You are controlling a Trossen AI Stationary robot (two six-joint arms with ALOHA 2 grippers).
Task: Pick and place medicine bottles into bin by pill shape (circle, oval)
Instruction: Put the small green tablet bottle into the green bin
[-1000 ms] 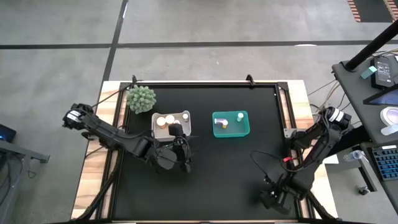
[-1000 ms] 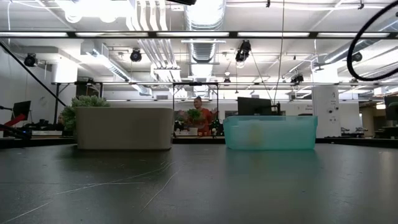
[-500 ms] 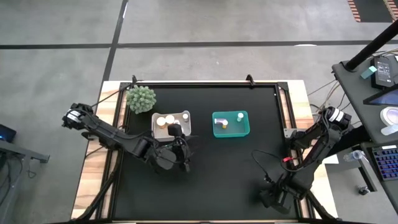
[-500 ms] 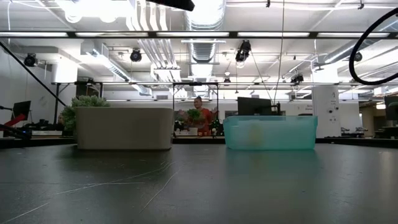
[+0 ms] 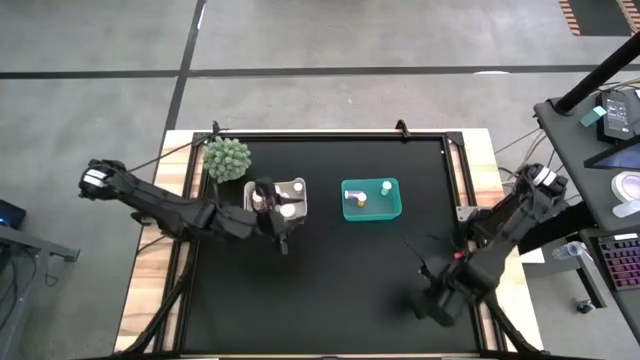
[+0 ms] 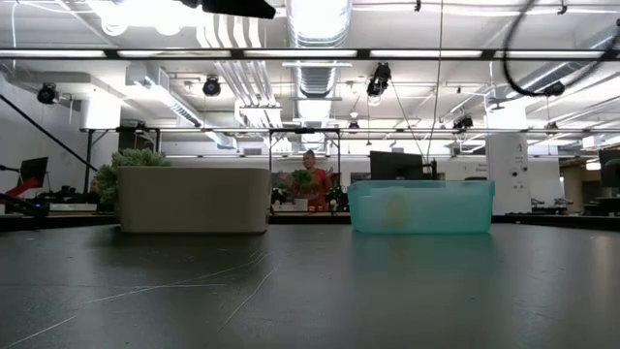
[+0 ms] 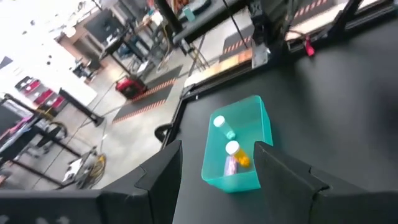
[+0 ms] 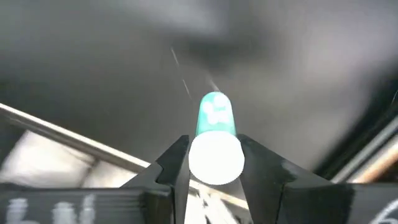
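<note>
Bins sit mid-table: the white bin [image 5: 296,187] lies beside the teal bin [image 5: 372,210], which holds three bottles [image 7: 231,148]. Over the white bin, the left gripper [image 5: 272,215] reaches with fingers apart. Well away from it, the right gripper [image 8: 214,165] clamps a teal, round bottle [image 8: 215,142].

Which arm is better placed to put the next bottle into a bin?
The right. Its end effector is shut on a white-capped bottle near the table's front right corner. The left end effector is open and empty over the white bin, beside the teal bin.
</note>
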